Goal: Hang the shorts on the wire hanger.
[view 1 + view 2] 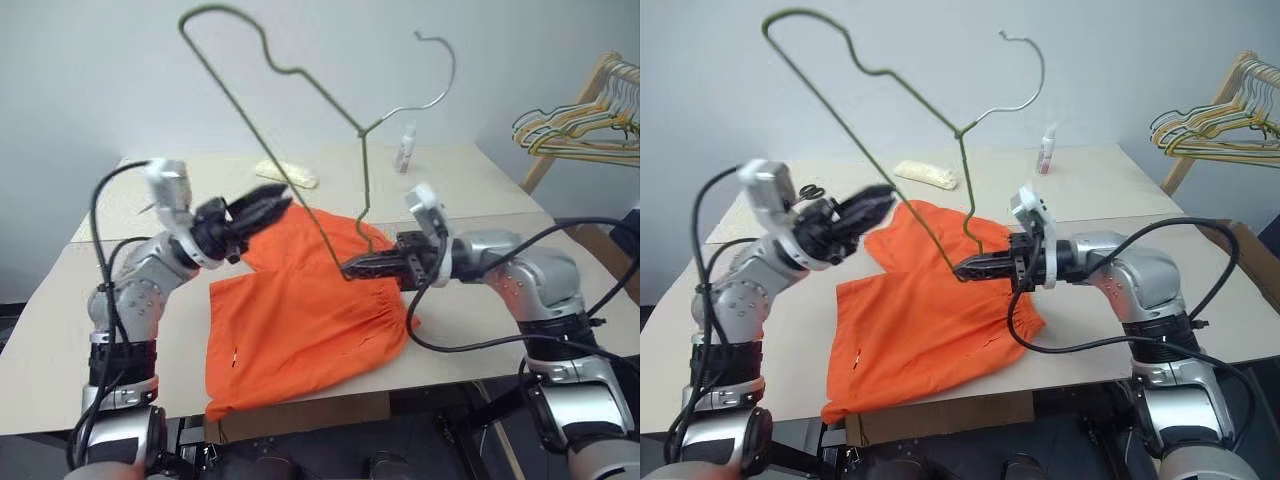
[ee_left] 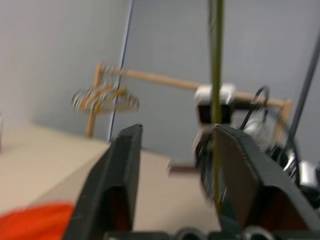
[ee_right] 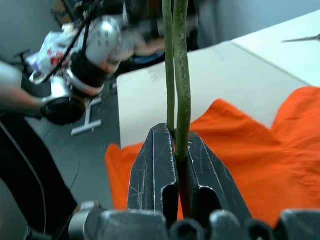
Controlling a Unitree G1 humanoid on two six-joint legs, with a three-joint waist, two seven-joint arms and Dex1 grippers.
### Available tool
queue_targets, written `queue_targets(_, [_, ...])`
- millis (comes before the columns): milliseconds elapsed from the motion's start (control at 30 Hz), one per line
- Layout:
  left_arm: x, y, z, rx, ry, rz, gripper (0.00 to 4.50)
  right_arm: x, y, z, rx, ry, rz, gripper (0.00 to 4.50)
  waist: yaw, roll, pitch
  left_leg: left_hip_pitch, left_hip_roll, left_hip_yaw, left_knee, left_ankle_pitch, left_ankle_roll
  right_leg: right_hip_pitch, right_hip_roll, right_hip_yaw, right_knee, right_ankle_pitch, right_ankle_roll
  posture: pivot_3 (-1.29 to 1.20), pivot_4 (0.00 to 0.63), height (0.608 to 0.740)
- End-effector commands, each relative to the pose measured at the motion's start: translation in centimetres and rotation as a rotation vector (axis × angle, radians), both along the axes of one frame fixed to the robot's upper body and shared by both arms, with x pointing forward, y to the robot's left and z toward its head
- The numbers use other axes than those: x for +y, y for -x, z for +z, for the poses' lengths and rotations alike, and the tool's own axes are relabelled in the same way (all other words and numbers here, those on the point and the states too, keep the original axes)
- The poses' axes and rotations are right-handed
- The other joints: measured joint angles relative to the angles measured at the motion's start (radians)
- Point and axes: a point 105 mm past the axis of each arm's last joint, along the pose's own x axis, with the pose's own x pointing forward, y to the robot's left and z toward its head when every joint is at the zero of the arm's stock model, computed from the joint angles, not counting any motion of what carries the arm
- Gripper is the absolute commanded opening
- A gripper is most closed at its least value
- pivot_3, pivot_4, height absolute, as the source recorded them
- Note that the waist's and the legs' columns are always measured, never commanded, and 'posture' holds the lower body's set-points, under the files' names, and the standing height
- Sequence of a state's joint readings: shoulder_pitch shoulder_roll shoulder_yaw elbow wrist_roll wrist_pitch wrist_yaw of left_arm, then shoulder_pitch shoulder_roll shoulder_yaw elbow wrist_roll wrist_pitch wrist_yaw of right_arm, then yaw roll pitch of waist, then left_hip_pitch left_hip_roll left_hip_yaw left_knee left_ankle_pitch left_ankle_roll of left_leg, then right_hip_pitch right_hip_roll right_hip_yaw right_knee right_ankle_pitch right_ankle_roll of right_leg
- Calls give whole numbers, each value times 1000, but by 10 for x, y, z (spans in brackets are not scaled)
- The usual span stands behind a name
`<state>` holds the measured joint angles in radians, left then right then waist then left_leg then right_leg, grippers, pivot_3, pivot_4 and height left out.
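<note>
Two head views: the shorts (image 1: 300, 315) lie flat on the table (image 1: 470, 190), and the right gripper (image 1: 352, 268), clamped on a low corner of the wire hanger (image 1: 300, 150), holds it upright above them. Left wrist view: the left gripper (image 2: 175, 150) stands parted with nothing gripped, a hanger wire crossing beside one finger. Right wrist view: fingers (image 3: 155, 170) pinch two wire strands over orange cloth.

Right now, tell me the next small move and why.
Probably lower the left gripper onto the near edge of the shorts and close on the fabric. The right gripper is shut on the hanger, holding it upright over the shorts, which lie flat on the table, not yet threaded. The left gripper is open and holds nothing, well above the cloth.
</note>
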<state>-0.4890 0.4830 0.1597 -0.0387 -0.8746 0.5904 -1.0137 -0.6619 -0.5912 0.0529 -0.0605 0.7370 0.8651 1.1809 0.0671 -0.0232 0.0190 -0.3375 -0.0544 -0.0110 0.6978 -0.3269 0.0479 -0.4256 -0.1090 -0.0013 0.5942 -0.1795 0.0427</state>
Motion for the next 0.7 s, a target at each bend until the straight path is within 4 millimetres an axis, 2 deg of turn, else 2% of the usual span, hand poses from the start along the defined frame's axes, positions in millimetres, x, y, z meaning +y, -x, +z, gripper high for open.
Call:
queue_targets(33, [1,5,-7,-19,-83,0,3571,-14,2,13,-4,-43,-59,0,-2,0,0,0,0,0,0,0,0,0,0,0,0,0,0,109,0,740])
queue_targets(100, [3,8,-15,-25,-140,10,4278,-30,3,11,29,-39,-118,0,-1,0,0,-1,0,0,-1,0,0,-2,0,0,0,0,0,108,0,740])
queue_targets(133, [5,9,-19,-33,-180,20,4470,-38,4,8,50,-29,-145,0,-1,0,0,-1,0,0,-1,0,0,-2,0,0,0,0,0,108,0,740])
queue_targets(367, [3,18,-50,-172,-559,23,4470,-109,21,-41,328,190,-329,0,10,0,0,-2,0,1,-1,-2,3,-1,-3,0,-2,0,0,99,0,740])
queue_targets(467, [-1,28,-61,-247,-672,-40,4470,-139,40,-57,426,250,-340,0,10,0,0,-2,0,3,-1,-6,10,0,-4,1,-2,0,0,93,0,740])
queue_targets(600, [-3,34,-70,-286,-772,-92,4470,-165,67,-66,662,248,-286,0,7,2,0,-1,0,4,0,-7,12,0,-4,1,-1,0,0,93,0,740])
queue_targets(700, [-5,38,-80,-325,-853,-121,4470,-187,89,-88,820,337,-275,0,2,3,0,1,1,5,1,-7,12,2,-3,1,-1,0,0,98,0,740])
